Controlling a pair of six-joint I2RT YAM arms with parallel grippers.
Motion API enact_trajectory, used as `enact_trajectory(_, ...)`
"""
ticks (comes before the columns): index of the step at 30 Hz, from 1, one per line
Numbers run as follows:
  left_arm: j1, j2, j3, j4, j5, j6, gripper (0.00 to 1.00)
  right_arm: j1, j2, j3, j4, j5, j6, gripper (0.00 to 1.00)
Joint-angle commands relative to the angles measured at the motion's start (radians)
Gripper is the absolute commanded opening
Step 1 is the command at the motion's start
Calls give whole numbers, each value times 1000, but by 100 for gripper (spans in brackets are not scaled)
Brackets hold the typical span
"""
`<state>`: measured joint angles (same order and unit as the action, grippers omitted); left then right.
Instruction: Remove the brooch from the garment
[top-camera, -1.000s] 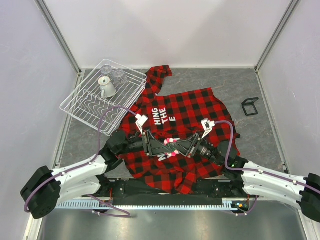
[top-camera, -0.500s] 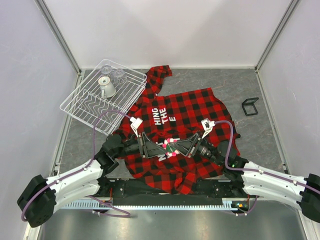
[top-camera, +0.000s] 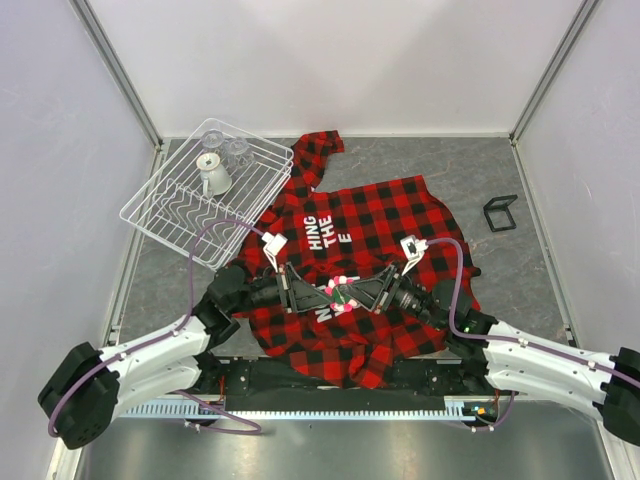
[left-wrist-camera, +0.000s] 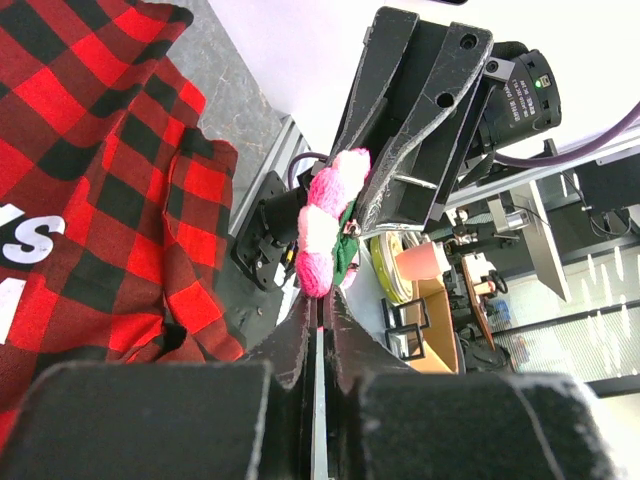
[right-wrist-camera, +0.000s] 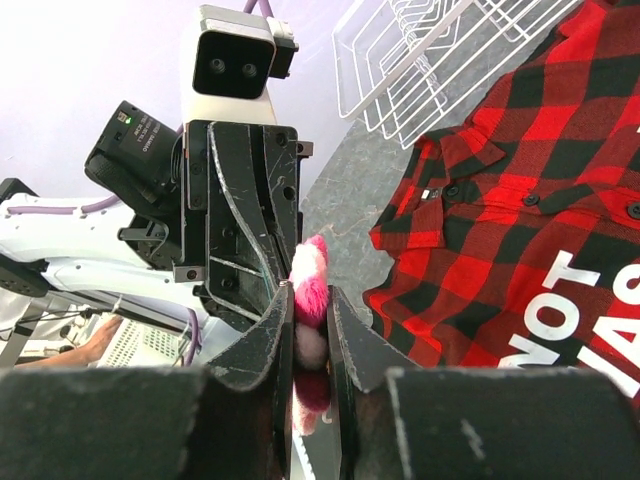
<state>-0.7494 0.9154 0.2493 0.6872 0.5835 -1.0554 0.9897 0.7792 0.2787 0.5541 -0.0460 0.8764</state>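
The brooch (top-camera: 343, 292), a pink-petalled flower with some green, is held above the middle of the red-and-black plaid garment (top-camera: 380, 215), between the two grippers. My right gripper (right-wrist-camera: 309, 292) is shut on the brooch (right-wrist-camera: 311, 275), its fingers pressing the petals from both sides. My left gripper (left-wrist-camera: 320, 298) is shut, with its tips against the lower petal of the brooch (left-wrist-camera: 325, 230). I cannot tell whether those tips pinch anything. No cloth shows on the brooch. The garment (left-wrist-camera: 90, 200) lies flat below.
A white wire dish rack (top-camera: 165, 205) with a cup (top-camera: 214, 178) and glassware sits tilted at the back left, overlapping the shirt's sleeve. A small black stand (top-camera: 500, 212) is at the right. Both arms lie low over the shirt's lower half.
My left gripper has closed from partly open to shut and has shifted slightly right, up to the brooch. The right gripper has kept its hold and place.
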Motion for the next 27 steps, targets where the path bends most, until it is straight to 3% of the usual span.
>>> enact_trajectory(1,22,-38,-2,57,-4,8,2,6,-31,66,-42,-35,-11,19)
enact_trajectory(4,36,-56,-12,20,-1,17,2,6,-49,83,-94,-43,-31,30)
enact_trajectory(10,44,-64,-19,18,21,18,2,3,-77,96,-145,-55,-54,41)
enact_trajectory(27,50,-55,-24,49,50,9,2,-6,-117,120,-226,-23,-102,36)
